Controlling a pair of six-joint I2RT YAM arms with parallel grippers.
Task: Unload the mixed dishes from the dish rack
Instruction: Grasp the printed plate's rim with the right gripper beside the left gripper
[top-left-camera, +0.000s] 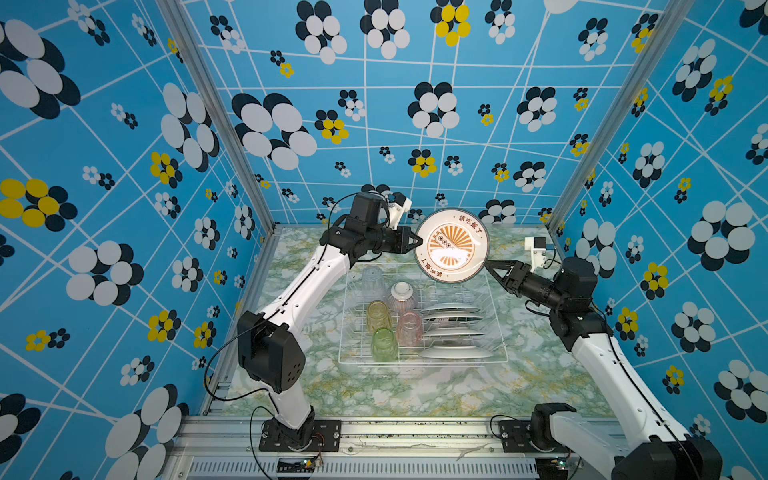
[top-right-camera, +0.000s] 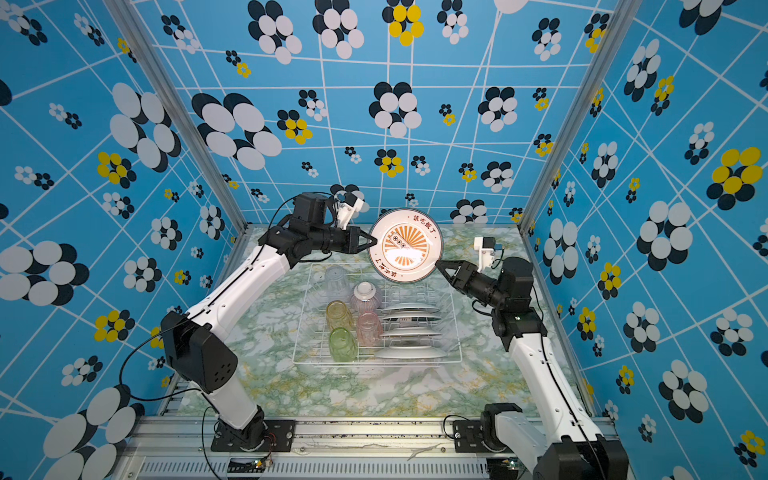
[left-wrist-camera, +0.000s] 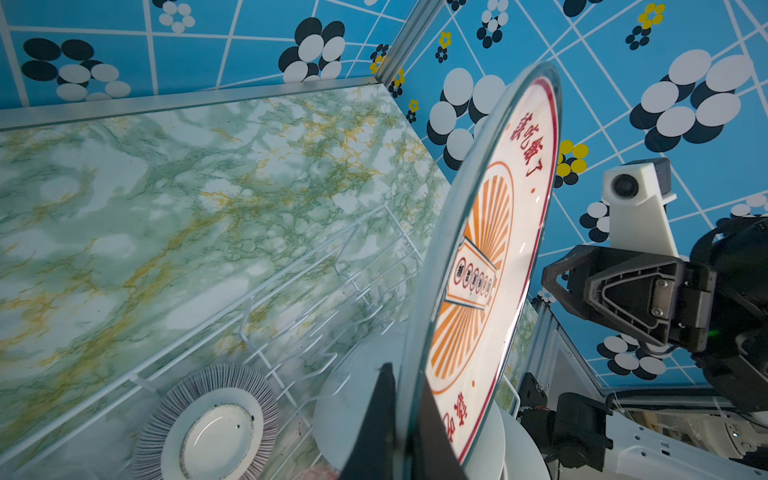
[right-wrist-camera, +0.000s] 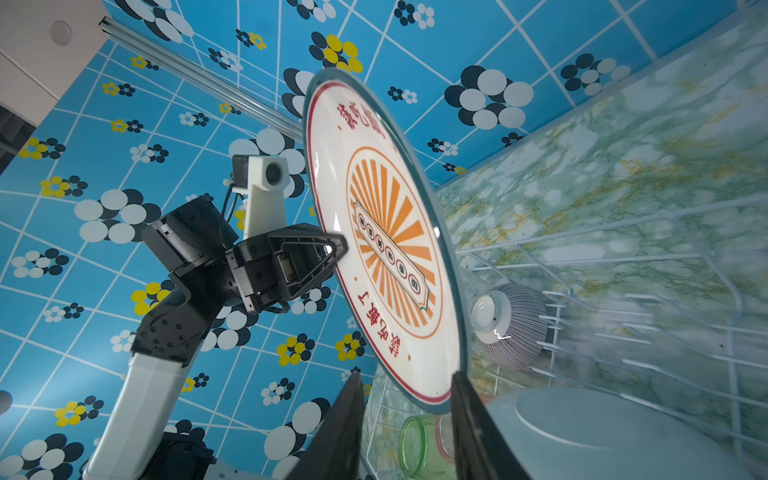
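We see the plate (top-left-camera: 451, 248) held in the air over the rack's (top-left-camera: 357, 353) far edge, at about 1 o'clock from its middle. It is tilted, with the printed face turned toward the top views and a line of lettering at 1 o'clock. The left gripper (top-left-camera: 419, 241) pinches the rim at 9 o'clock. The right gripper (top-left-camera: 488, 266) sits at 4 o'clock — jaws spread astride the rim. In the rack, the racked plates (top-left-camera: 451, 328) stand on edge at 3 o'clock, the bowl (top-left-camera: 402, 296) sits foot up at 12, and the tumblers (top-left-camera: 377, 316) are at 9.
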